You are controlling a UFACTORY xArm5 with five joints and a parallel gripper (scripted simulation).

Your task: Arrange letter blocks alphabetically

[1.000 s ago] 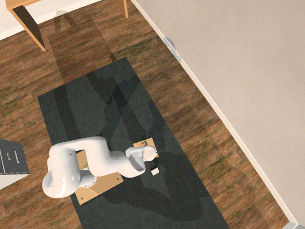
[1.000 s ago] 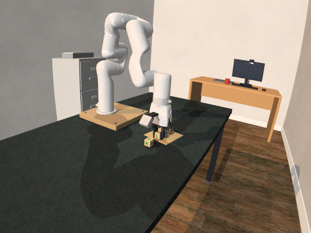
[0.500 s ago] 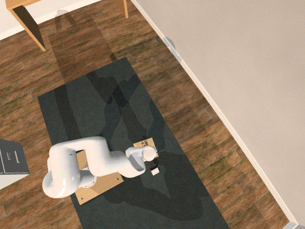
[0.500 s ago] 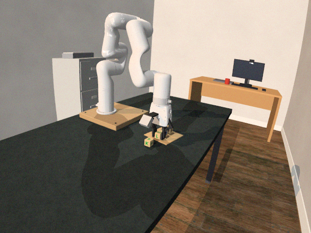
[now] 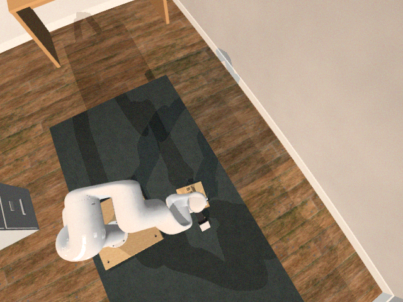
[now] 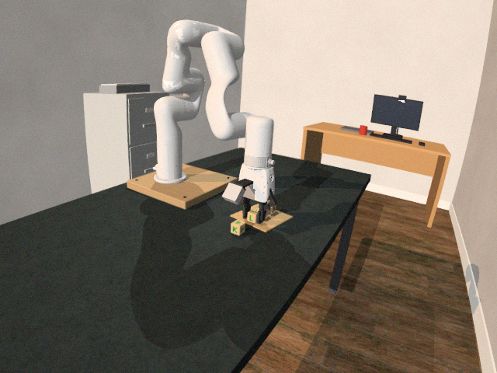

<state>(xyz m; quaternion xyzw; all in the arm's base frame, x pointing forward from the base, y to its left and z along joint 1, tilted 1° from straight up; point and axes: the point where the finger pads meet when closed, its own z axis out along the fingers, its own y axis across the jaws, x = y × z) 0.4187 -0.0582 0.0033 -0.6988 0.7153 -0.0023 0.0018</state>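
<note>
A small tan mat (image 6: 265, 221) lies on the dark table; in the top view it (image 5: 192, 190) is partly hidden by my wrist. My gripper (image 6: 253, 215) points straight down over the mat, its fingers slightly apart on either side of a wooden block with a green L (image 6: 252, 217) that rests on the mat. A block with a green K (image 6: 238, 228) sits at the mat's near left edge; I cannot tell whether it overlaps the mat. Another block (image 6: 272, 209) is partly hidden behind the fingers. The top view shows a lettered block (image 5: 187, 189) on the mat's far part.
The arm's wooden base plate (image 6: 182, 185) stands to the left of the mat. The table's right edge (image 6: 345, 208) is to the right of the mat. A filing cabinet (image 6: 120, 132) and a desk with a monitor (image 6: 377, 148) stand off the table.
</note>
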